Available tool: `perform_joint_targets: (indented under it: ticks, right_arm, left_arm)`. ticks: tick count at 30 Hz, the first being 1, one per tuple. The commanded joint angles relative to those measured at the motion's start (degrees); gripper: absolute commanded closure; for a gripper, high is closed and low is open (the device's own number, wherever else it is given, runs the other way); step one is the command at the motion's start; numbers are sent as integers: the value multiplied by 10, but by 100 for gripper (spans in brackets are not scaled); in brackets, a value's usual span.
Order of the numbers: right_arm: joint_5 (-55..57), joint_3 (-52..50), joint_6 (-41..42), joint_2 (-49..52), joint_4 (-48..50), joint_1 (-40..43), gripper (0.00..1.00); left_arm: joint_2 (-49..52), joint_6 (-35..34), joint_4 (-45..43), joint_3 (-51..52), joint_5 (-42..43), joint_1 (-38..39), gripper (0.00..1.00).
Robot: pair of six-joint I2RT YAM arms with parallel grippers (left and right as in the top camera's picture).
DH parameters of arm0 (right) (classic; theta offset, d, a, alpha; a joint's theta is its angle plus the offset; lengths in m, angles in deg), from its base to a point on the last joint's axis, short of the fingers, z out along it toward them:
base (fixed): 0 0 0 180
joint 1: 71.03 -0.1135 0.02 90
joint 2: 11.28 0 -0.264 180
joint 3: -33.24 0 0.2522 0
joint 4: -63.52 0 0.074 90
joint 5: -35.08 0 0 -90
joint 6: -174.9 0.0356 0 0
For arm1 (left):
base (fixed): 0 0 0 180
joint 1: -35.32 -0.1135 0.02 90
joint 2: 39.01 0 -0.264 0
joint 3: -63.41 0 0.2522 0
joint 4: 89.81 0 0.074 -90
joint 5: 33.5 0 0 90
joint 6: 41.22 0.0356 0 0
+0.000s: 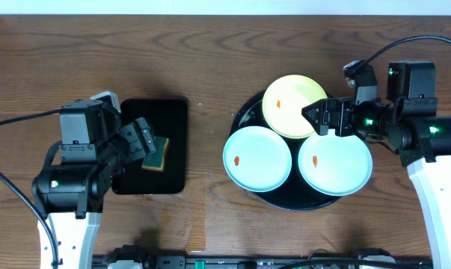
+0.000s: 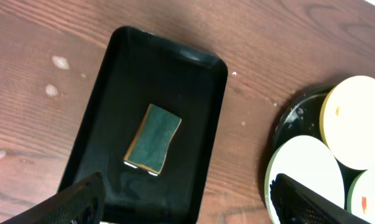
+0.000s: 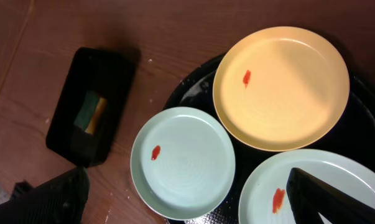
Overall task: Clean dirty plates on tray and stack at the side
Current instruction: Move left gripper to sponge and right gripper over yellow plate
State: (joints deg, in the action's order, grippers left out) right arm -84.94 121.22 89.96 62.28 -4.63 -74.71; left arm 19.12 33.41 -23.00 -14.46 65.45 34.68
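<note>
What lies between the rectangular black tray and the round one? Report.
Only wooden table, bar a tiny pale speck, separates the rectangular tray from the round tray; the overhead view shows it.

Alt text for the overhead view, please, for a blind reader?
Three smeared plates, one yellow and two mint-blue, sit on a round black tray. The open right gripper hovers over them; the open left gripper over a sponge in a rectangular tray.

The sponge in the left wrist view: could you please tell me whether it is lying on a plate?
No, the sponge lies on the floor of the rectangular black tray.
</note>
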Motion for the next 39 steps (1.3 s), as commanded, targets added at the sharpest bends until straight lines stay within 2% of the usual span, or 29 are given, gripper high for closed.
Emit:
perform_joint_targets:
  ticks: [1,5,12,18,21,23,26,27,30,35,39]
  right_arm:
    - [45,11,23,5,-12,6,1]
    - [132,3,33,34,-45,-3,1]
    - [124,0,33,89,-56,-16,1]
    - [116,0,55,98,-37,-16,1]
    - [114,0,57,98,-37,-17,1]
    - [113,0,57,98,-37,-17,1]
    - [113,0,57,98,-37,-17,1]
    - [113,0,57,98,-37,-17,1]
    - [113,0,59,98,-37,-17,1]
    - [113,0,72,98,-37,-17,1]
    - [113,0,71,98,-37,-17,1]
  left_arm:
    - [8,1,7,-9,9,-2,14]
    - [23,0,20,-8,-4,-2,14]
    - [97,-3,56,-5,-20,-2,14]
    - [185,-2,66,18,-19,-1,23]
    - [224,6,57,33,-35,-1,46]
    - [250,16,36,42,-47,-1,57]
    - [291,56,-2,43,-24,-1,70]
    - [302,57,-9,43,-14,-1,72]
    - [340,57,-26,43,-6,0,72]
    - [395,99,-70,43,-7,3,71]
    - [433,109,-100,43,-32,7,66]
